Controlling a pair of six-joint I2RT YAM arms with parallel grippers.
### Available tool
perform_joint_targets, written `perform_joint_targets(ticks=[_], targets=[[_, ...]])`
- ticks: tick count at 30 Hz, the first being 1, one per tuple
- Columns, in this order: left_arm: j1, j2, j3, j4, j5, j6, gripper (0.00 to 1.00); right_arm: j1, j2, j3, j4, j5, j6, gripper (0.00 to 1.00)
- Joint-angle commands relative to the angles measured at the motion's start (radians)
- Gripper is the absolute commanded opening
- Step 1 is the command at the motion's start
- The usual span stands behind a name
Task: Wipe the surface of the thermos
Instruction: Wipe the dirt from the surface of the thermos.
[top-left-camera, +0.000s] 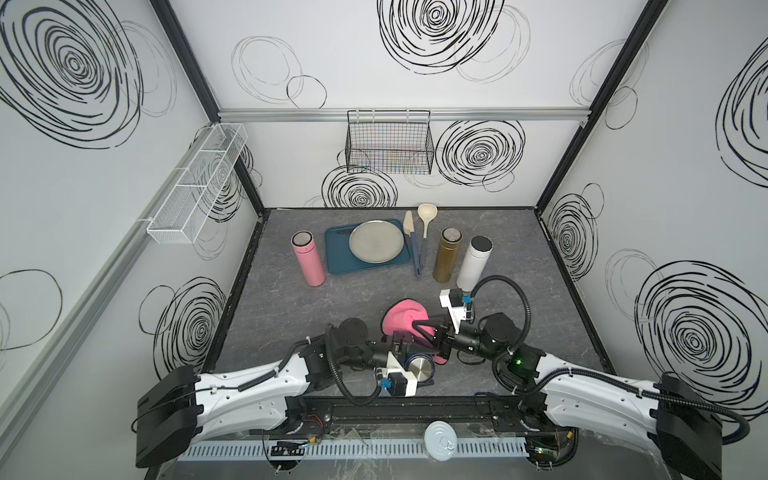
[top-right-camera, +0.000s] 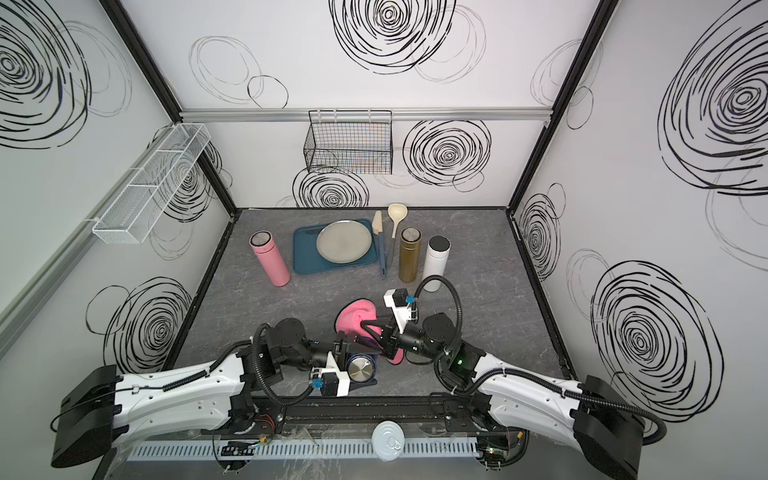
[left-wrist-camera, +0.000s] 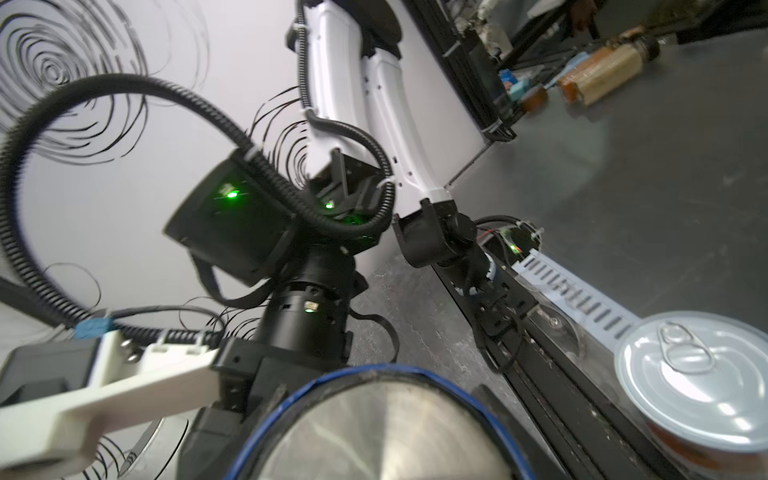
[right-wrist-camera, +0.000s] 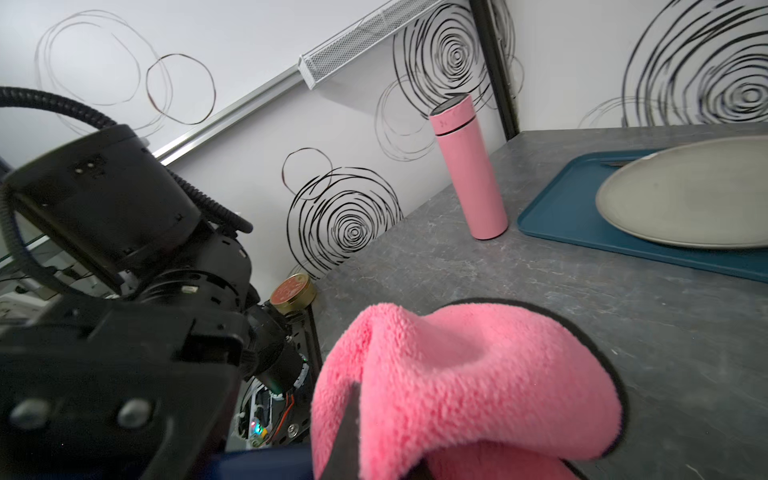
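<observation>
A grey, stone-patterned tabletop (top-left-camera: 291, 316) enclosed by white walls scrawled with black swirls, seen in both top views. Near the front edge, the left gripper (top-left-camera: 409, 353) is clamped around a blue thermos (top-left-camera: 420, 370) held lying on its side well above the surface, its round steel base turned up toward the camera. That same base fills the foreground of the left wrist view (left-wrist-camera: 386, 432), ringed in blue. The right gripper (top-left-camera: 428, 332), reaching in from the opposite side, has its fingers pinched on a fluffy pink cloth (top-left-camera: 401, 318) that hangs beside the thermos. In the right wrist view one dark finger (right-wrist-camera: 349, 428) presses into a fold of the cloth (right-wrist-camera: 478, 374). Along the back of the table stand a pink flask (top-left-camera: 307, 259), a gold flask (top-left-camera: 446, 255) and a white flask (top-left-camera: 473, 264), all upright. Between the pink and gold flasks lie a teal tray (top-left-camera: 338, 257) bearing a steel plate (top-left-camera: 376, 241), a spatula (top-left-camera: 411, 241) and a ladle (top-left-camera: 426, 216). A black wire basket (top-left-camera: 388, 143) hangs on the rear wall, and a white mesh rack (top-left-camera: 199, 183) on the side wall
</observation>
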Motion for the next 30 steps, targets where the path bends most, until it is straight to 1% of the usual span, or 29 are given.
perform_joint_targets(ticks=[1, 3, 5, 9, 12, 15, 17, 20, 23, 24, 25, 27, 30], targets=[[0.006, -0.023, 0.022, 0.3, -0.152, -0.217, 0.0, -0.022, 0.026, -0.057, 0.004, 0.164, 0.035, 0.0], [0.003, -0.008, 0.04, 0.302, -0.212, -0.272, 0.0, -0.039, 0.027, -0.055, -0.01, 0.146, 0.033, 0.0], [0.002, 0.009, 0.062, 0.301, -0.258, -0.333, 0.0, -0.036, -0.008, -0.038, -0.043, 0.126, 0.018, 0.0], [0.006, 0.021, 0.081, 0.301, -0.333, -0.429, 0.0, -0.016, -0.156, 0.009, -0.144, 0.149, -0.024, 0.0], [0.004, 0.021, 0.11, 0.248, -0.459, -0.509, 0.0, -0.006, -0.247, 0.025, -0.165, 0.135, -0.045, 0.0], [-0.006, 0.032, 0.124, 0.249, -0.579, -0.584, 0.0, 0.006, -0.25, 0.037, -0.135, 0.07, -0.035, 0.0], [-0.021, 0.044, 0.153, 0.22, -0.672, -0.627, 0.0, 0.024, -0.218, 0.043, -0.139, 0.072, -0.036, 0.0], [-0.03, 0.067, 0.241, 0.087, -0.796, -0.731, 0.0, 0.043, -0.172, -0.006, -0.115, 0.118, -0.025, 0.0], [-0.04, 0.093, 0.361, -0.118, -0.937, -0.904, 0.0, 0.055, -0.156, -0.077, -0.075, 0.146, 0.0, 0.0], [-0.05, 0.106, 0.399, -0.186, -0.979, -0.945, 0.0, 0.059, -0.161, -0.084, -0.084, 0.157, 0.002, 0.0], [-0.064, 0.116, 0.425, -0.222, -1.02, -0.966, 0.0, 0.066, -0.172, -0.08, -0.097, 0.161, 0.0, 0.0], [-0.116, 0.136, 0.45, -0.248, -1.138, -0.985, 0.0, 0.091, -0.215, -0.043, -0.138, 0.161, -0.026, 0.0], [-0.187, 0.164, 0.475, -0.258, -1.282, -0.982, 0.0, 0.162, -0.275, 0.05, -0.208, 0.182, -0.102, 0.0]])
